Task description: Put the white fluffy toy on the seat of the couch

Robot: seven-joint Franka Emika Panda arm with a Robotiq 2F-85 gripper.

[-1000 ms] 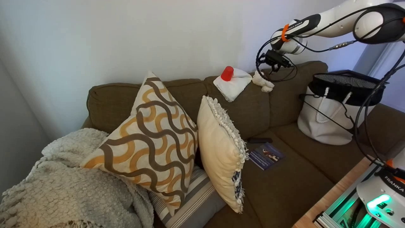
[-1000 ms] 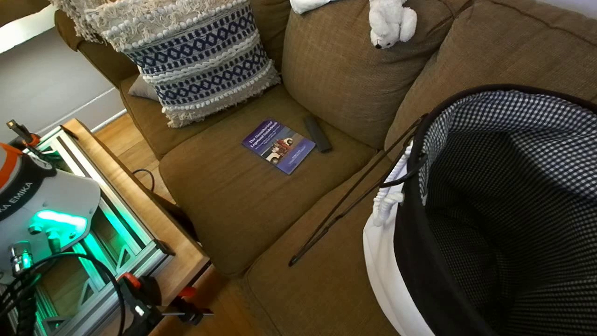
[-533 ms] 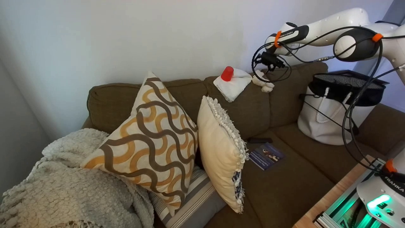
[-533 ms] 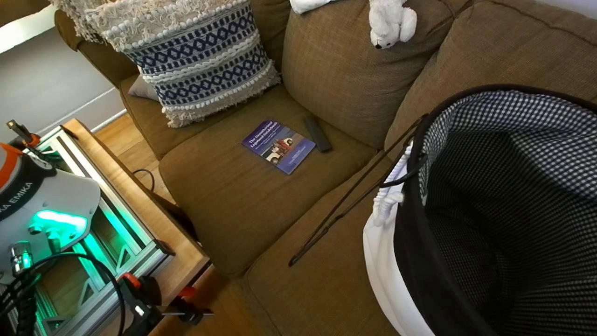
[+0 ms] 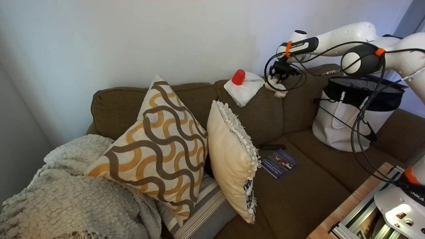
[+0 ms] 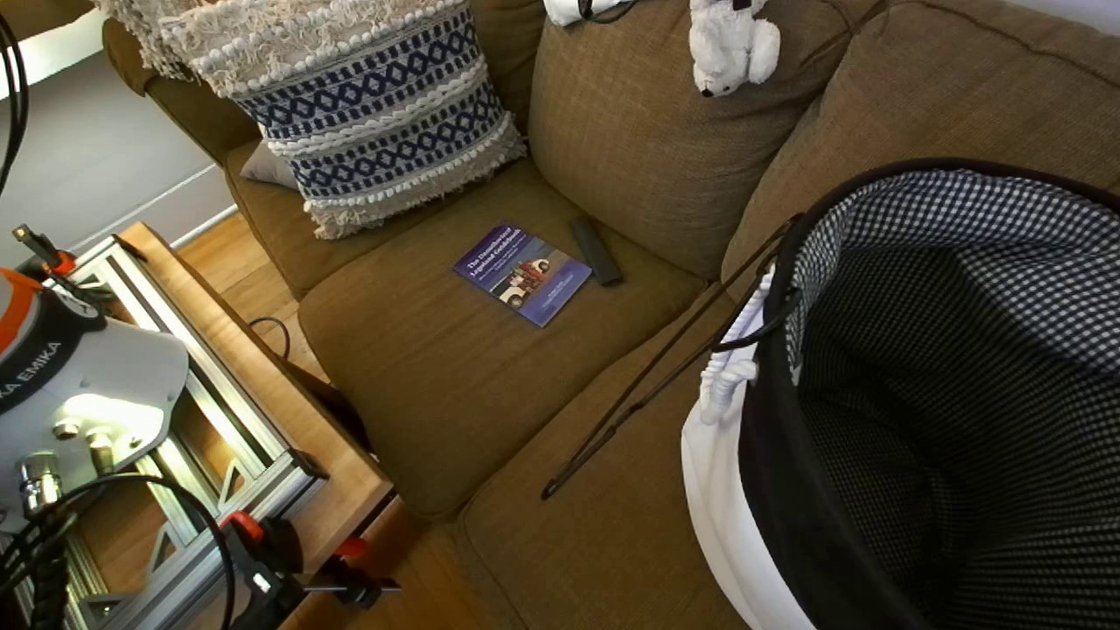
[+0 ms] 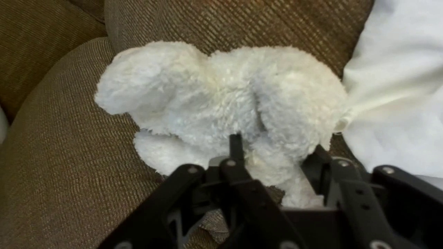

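The white fluffy toy (image 5: 281, 93) is draped over the top front of the couch's backrest in both exterior views. Its dark-nosed head hangs downward in an exterior view, where the toy (image 6: 722, 52) is cut by the upper edge. My gripper (image 5: 280, 79) is down at its upper part. In the wrist view the toy (image 7: 207, 97) fills the middle. The gripper (image 7: 277, 144) has its jaws partway together, white fur between and beneath them; one fingertip meets the fur. Whether they squeeze it is unclear. The seat of the couch (image 6: 420, 367) lies well below.
Beside the toy, a folded white cloth (image 5: 244, 91) carries a red cup (image 5: 238, 77). On the seat are a book (image 6: 523, 273), a dark remote (image 6: 595, 252) and a white bag (image 5: 342, 126) with a dark rim. Cushions (image 5: 229, 156) crowd one end. A wooden table edge (image 6: 262, 350) borders the seat.
My gripper has descended onto the toy, and its jaws have come closer together. The toy's head has shifted slightly downward. The light on the robot's base has turned from green to white.
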